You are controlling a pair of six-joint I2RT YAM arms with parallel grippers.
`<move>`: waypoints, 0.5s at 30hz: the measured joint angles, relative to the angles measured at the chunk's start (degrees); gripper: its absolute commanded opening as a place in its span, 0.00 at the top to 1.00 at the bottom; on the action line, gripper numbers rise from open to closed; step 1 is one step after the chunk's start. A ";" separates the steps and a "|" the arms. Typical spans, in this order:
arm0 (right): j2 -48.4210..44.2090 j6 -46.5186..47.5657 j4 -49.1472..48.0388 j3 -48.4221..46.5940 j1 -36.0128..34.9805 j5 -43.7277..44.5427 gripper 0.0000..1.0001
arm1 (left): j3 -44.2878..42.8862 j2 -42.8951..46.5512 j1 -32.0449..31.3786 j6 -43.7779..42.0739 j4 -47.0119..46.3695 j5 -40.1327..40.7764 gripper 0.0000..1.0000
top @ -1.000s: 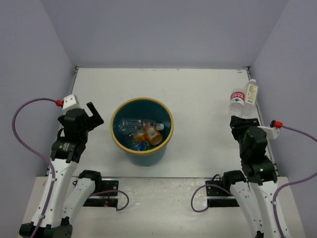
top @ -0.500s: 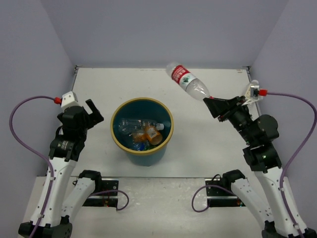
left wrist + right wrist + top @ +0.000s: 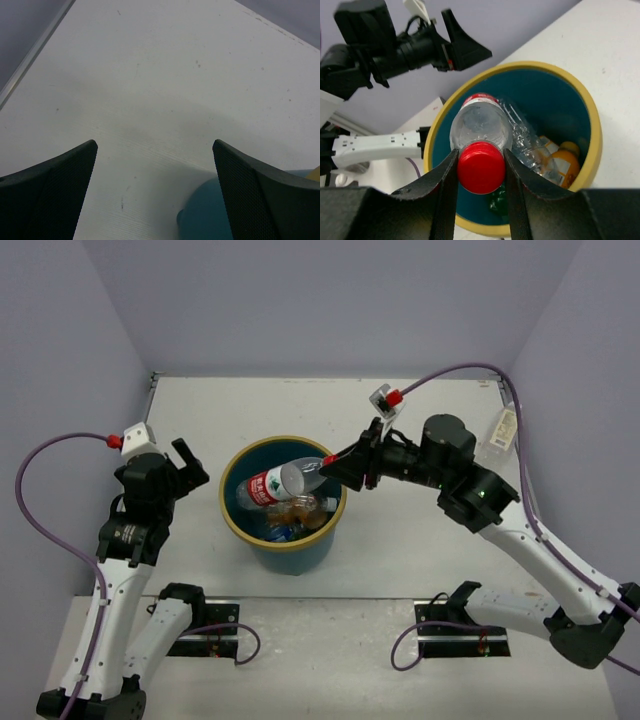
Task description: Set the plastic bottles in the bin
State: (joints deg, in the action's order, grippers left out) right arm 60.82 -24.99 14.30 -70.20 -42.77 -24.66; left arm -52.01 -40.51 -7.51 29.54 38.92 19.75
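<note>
My right gripper [image 3: 335, 464] is shut on the red cap [image 3: 480, 167] of a clear bottle with a red label [image 3: 282, 481], holding it tilted over the mouth of the teal bin [image 3: 232, 515], which has a tan-yellow rim [image 3: 592, 150]. In the bin lie a clear bottle [image 3: 527, 140], an orange-labelled one [image 3: 560, 165] and a green one [image 3: 496, 201]. Another bottle with a white label [image 3: 503, 430] lies at the table's far right edge. My left gripper [image 3: 186, 465] is open and empty, left of the bin; its wrist view shows the bin's outer wall [image 3: 210, 215].
Grey walls close the table on three sides. A raised edge strip [image 3: 35, 52] runs along the table's left side. The left arm [image 3: 375, 145] shows beyond the bin in the right wrist view.
My right arm swung left from the table's right side, carrying the red-labelled bottle up to over the bin's mouth. The left arm stayed put.
</note>
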 measured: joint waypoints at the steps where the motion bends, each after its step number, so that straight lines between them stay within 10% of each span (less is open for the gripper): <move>1: 1.25 0.84 1.08 -0.86 -0.83 0.56 0.54 | -0.07 0.02 0.00 0.00 0.00 0.00 0.00; 8: 4.94 4.34 6.33 -2.76 -3.60 4.61 0.04 | -0.07 -0.01 0.00 0.00 0.02 -0.02 0.00; 15: 4.33 5.00 7.84 -2.86 -3.73 11.39 0.01 | -0.07 0.02 0.00 0.00 0.02 -0.02 0.00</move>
State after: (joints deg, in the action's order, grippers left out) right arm 65.15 -19.99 22.14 -73.06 -46.50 -13.27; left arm -52.07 -40.49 -7.51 29.54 38.94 19.73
